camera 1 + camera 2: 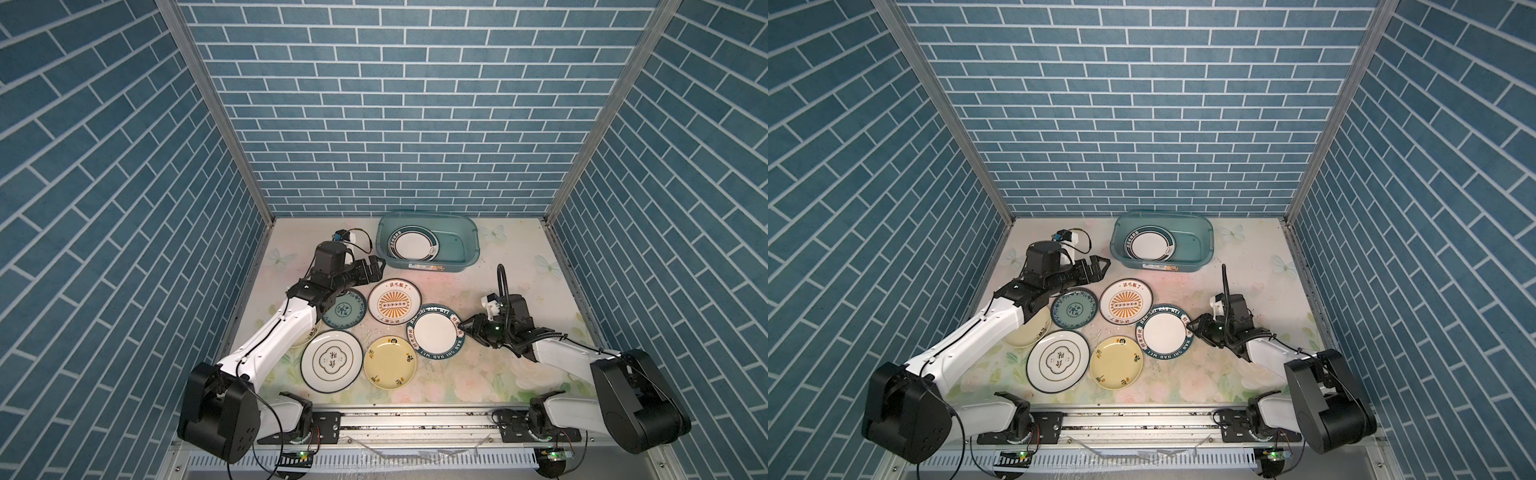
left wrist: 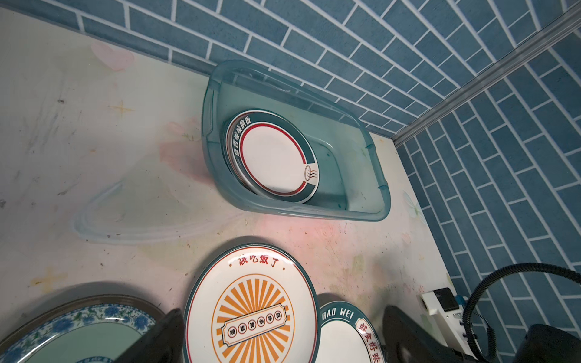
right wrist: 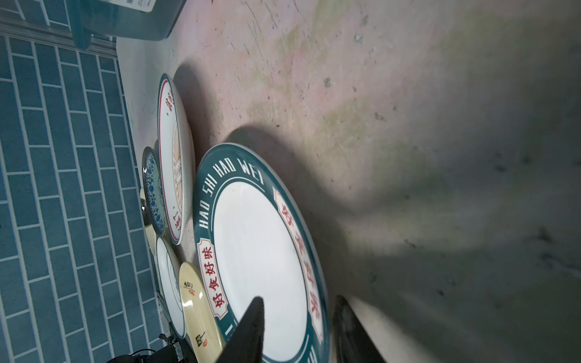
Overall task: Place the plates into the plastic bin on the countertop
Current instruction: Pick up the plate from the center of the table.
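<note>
The teal plastic bin point(image 1: 459, 245) stands at the back of the floral countertop point(image 1: 519, 286) with a white, teal-rimmed plate point(image 1: 413, 244) in it. Several plates lie in front: sunburst point(image 1: 394, 306), teal floral point(image 1: 344, 309), pale yellow point(image 1: 390, 362), white with a dark rim line point(image 1: 331, 360), and the HAO WEI plate point(image 1: 434, 334). My right gripper point(image 3: 298, 298) straddles the HAO WEI plate's point(image 3: 257, 251) right rim, one finger over the white centre, one outside, a gap still showing. My left gripper point(image 1: 376, 266) hovers open left of the bin, above the sunburst plate point(image 2: 251, 314).
A cream plate point(image 1: 1030, 332) lies partly hidden under my left forearm. Blue brick walls close in the back and both sides. The metal rail point(image 1: 415, 419) with the arm bases runs along the front edge. Bare countertop lies right of the bin and behind my right arm.
</note>
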Controlling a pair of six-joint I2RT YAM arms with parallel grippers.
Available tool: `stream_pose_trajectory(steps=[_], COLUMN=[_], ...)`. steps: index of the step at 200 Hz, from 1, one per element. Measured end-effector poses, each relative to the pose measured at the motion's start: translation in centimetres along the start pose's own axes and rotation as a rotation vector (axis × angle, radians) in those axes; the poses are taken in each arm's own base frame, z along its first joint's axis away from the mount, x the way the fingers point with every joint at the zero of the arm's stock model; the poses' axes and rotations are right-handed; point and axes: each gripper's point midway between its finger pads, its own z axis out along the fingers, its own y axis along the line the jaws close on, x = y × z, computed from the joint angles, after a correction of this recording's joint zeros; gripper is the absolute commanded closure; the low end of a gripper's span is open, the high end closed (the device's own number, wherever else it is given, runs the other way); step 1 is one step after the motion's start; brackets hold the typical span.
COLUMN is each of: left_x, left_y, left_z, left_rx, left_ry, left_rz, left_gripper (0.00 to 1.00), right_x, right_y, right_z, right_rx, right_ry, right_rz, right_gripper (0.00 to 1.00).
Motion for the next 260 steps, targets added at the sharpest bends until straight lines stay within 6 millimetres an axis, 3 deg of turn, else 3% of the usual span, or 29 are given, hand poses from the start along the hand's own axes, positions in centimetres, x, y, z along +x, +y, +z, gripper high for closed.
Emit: stream_pose_trajectory(steps=[69,100,156,216,260], left_x=[2.3,2.4,2.1,2.1,2.2], left_y=[0.5,0.1,-0.2,-0.2,-0.1], left_z=[3.1,3.9,3.9,3.9,4.0], left_rx=[0.059,0.091,0.105,0.108,0.105], left_ry=[0.068,0.076,0.064,0.064,0.062], left_rz=[-0.08,-0.109,-0.116,-0.121,-0.123], left_gripper=[0.01,0.0,0.0,0.0,0.0], right_x=[0.2,-0.2,-0.7,-1.3,-2.1], right_y=[-0.9,0.1,0.6,0.4,1.5], right_z=[0.8,0.7,-0.2,-3.3,-5.3], right_rx=[-0.001,-0.038,-0.03,0.059,0.071], right_ry=[-0.003,-0.018,-0.06,-0.161,-0.216], right_rz=[0.033,0.015,0.002,-0.012,-0.023], right_gripper=[0.9,0.97,1.0,1.0,1.0])
